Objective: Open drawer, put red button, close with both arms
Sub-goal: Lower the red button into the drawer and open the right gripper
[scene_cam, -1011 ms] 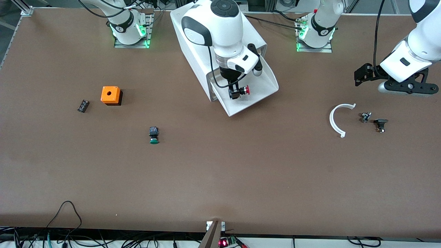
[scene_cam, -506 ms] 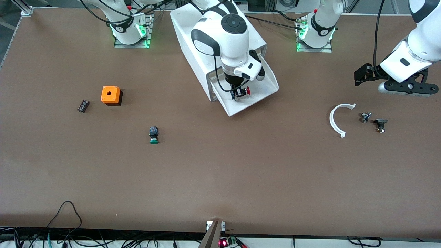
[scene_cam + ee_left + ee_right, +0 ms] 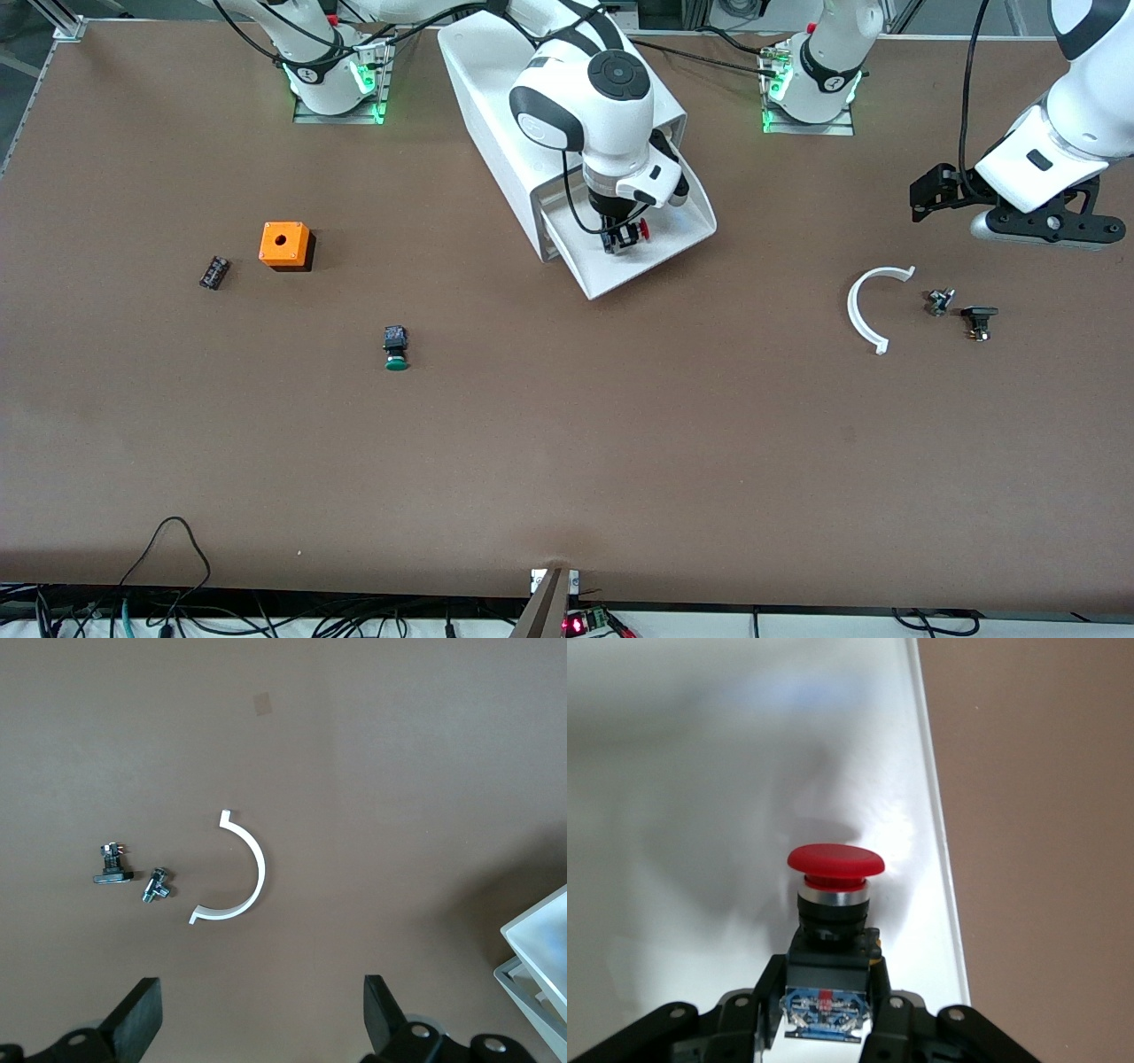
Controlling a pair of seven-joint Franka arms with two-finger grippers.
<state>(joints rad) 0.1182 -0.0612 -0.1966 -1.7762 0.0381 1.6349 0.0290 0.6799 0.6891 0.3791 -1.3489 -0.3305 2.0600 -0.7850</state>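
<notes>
The white box cabinet [image 3: 505,97] stands at the back middle with one drawer [image 3: 673,239] pulled open toward the front camera. My right gripper [image 3: 623,237] is low inside that drawer, shut on the black body of the red button [image 3: 640,231]. In the right wrist view the red cap [image 3: 835,862] sits over the drawer's white floor [image 3: 700,815], fingers [image 3: 897,1014] clamped on the body. My left gripper [image 3: 263,1019] is open and empty, held above the table at the left arm's end, over bare table beside a white curved piece [image 3: 244,877].
A green-capped button [image 3: 396,348], an orange cube with a hole [image 3: 284,245] and a small black part [image 3: 213,272] lie toward the right arm's end. The white curved piece [image 3: 870,306] and two small metal parts [image 3: 939,301] [image 3: 978,318] lie under the left arm.
My right gripper has carried the red button lower and deeper into the open drawer. The left arm has not moved.
</notes>
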